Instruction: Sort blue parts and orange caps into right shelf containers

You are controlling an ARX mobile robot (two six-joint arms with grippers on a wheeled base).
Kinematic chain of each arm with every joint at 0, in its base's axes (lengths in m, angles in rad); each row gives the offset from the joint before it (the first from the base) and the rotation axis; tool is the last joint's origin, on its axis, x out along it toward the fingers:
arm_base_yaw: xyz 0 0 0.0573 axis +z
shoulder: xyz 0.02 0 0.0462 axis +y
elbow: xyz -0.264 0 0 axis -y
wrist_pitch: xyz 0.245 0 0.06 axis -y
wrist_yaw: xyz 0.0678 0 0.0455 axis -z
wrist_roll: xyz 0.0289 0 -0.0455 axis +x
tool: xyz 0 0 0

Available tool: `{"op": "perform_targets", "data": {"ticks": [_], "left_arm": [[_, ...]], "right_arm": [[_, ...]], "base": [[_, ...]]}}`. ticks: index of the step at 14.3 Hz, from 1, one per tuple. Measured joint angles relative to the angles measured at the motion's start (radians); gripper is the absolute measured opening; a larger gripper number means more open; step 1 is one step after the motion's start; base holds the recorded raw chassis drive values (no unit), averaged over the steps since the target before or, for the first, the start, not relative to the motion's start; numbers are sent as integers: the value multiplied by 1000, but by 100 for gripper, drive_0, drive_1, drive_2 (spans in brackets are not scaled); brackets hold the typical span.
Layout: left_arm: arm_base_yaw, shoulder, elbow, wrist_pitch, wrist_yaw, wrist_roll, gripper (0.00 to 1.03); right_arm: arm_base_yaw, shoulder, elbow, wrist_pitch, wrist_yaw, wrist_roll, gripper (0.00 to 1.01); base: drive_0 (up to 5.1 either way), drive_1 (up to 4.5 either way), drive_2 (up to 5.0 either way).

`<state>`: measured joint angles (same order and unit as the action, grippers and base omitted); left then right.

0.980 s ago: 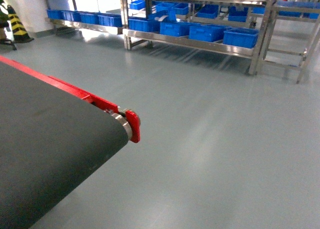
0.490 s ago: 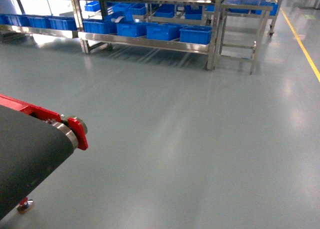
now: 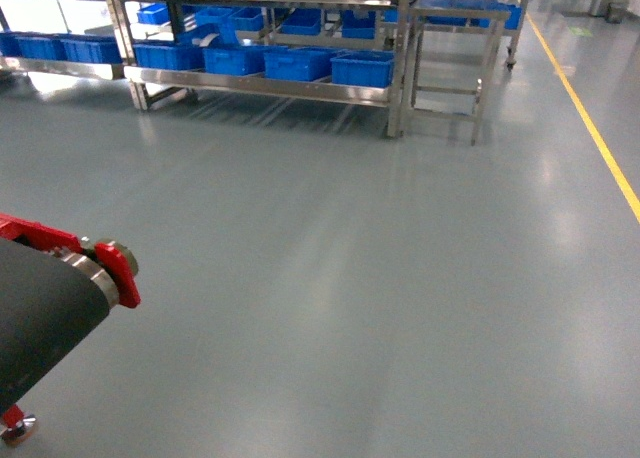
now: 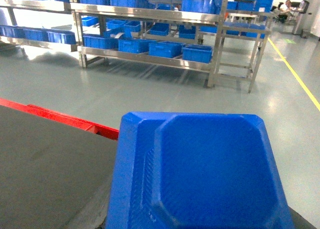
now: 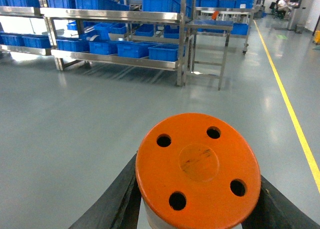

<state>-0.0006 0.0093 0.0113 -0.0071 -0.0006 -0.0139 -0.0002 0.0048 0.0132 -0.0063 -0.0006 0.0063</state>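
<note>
At far left now, conveyor (image 3: 45,298), shelves (image 3: 260,38) farther back.

A black conveyor belt (image 3: 40,308) with red side rails ends on grey floor (image 3: 380,278) far from a yellow line (image 3: 590,128).

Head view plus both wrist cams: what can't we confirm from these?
- Left end effector: left wrist view, hidden under the blue part.
- Right end effector: right wrist view, tips hidden by the orange cap; black fingers flank it.
- Crate contents: head view, too far away.
- Conveyor: head view, cut by the left edge.
</note>
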Motion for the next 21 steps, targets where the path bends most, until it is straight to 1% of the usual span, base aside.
{"op": "perform_targets", "data": {"ticks": [10, 15, 18, 21], "left_arm": [[0, 0, 0, 0, 0, 0, 42], [-2, 0, 0, 0, 0, 0, 42], [-2, 0, 0, -1, 1, 0, 42], [0, 0, 0, 0, -1, 0, 42]], "right_arm": [[0, 0, 0, 0, 0, 0, 46], [0, 0, 0, 2, 1, 0, 46], [0, 0, 0, -1, 1, 0, 46], [0, 0, 0, -2, 0, 0, 46]], "base": [[-160, -160, -160], [-17, 388, -423], [118, 524, -288], [-9, 397, -415]]}}
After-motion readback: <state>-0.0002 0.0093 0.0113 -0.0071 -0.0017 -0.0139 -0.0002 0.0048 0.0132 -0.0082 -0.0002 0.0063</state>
